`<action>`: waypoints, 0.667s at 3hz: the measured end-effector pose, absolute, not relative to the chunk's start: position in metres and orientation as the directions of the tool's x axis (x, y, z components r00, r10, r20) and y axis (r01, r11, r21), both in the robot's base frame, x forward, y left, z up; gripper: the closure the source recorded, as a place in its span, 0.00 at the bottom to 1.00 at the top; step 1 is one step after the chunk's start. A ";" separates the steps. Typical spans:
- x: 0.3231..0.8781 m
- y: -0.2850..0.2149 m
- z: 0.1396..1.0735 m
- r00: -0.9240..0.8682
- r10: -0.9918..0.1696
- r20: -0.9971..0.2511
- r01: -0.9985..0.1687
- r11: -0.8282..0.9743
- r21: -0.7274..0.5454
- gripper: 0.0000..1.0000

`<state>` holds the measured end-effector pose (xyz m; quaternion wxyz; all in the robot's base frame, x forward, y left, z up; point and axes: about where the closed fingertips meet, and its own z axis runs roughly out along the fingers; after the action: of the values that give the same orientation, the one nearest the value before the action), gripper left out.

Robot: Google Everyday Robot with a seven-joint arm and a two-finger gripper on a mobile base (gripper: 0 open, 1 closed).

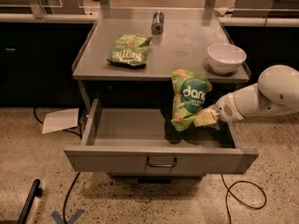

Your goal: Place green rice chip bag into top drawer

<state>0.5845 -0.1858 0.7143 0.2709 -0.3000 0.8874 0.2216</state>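
Note:
The green rice chip bag (188,99) is puffy, bright green, with white lettering on a dark-green patch. It hangs upright over the right half of the open top drawer (159,158), its lower end inside the drawer's opening. My gripper (204,117) comes in from the right on a white arm and is shut on the bag's lower right edge. The drawer is pulled out, grey, with a small dark wire handle at the centre of its front panel.
On the grey table top (187,45) lie a flatter pale green bag (129,50), a can on its side (158,22) and a white bowl (226,57). A sheet of paper (60,120) and cables lie on the floor.

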 end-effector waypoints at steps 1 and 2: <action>0.589 -0.204 0.672 -0.738 -0.328 -0.590 -0.576 0.762 0.296 1.00; 0.589 -0.203 0.668 -0.740 -0.328 -0.588 -0.576 0.761 0.300 1.00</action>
<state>0.5887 -0.2027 0.6683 0.2595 -0.2506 0.9016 0.2385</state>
